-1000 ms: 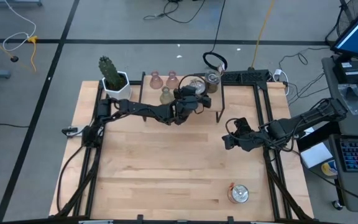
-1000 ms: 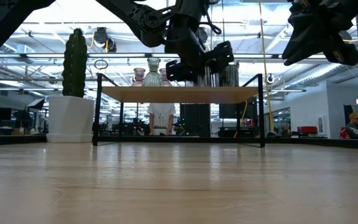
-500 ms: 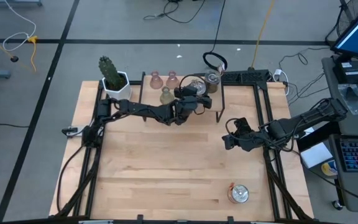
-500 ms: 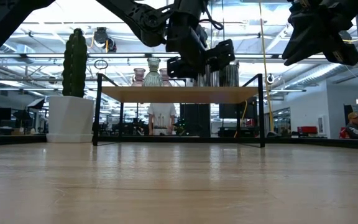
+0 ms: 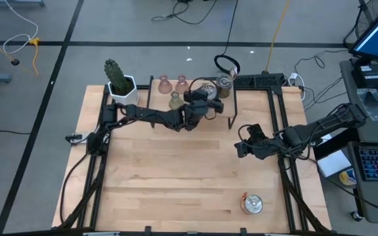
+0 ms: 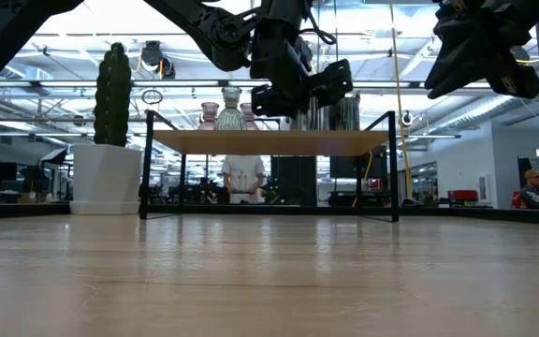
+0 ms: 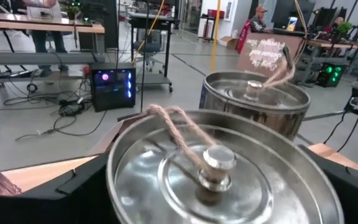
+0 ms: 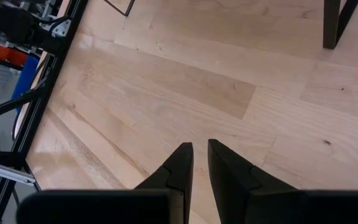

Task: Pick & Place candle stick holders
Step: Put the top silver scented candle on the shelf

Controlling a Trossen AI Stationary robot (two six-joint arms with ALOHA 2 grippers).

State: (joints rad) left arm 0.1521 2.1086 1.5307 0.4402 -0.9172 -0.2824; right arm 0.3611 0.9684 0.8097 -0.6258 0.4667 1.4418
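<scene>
On your far left the cactus (image 5: pixel 117 78) stands in its white pot at the table's (image 5: pixel 176 177) back corner. Next come two pink glass holders (image 5: pixel 165 83) and an olive-green one (image 5: pixel 174 100) on the raised shelf (image 6: pixel 269 141). Your left gripper (image 5: pixel 205 99) is spread wide around a silver holder (image 7: pixel 222 180) there (a second silver holder (image 7: pixel 257 102) sits just behind). Your right gripper (image 8: pixel 199 163) hovers nearly closed and empty above bare wood, and a third silver holder (image 5: pixel 251 204) lies near the front edge.

Left gripper (image 5: pixel 205 92) fingers spread wide; right gripper (image 8: pixel 199 163) fingers nearly together.
</scene>
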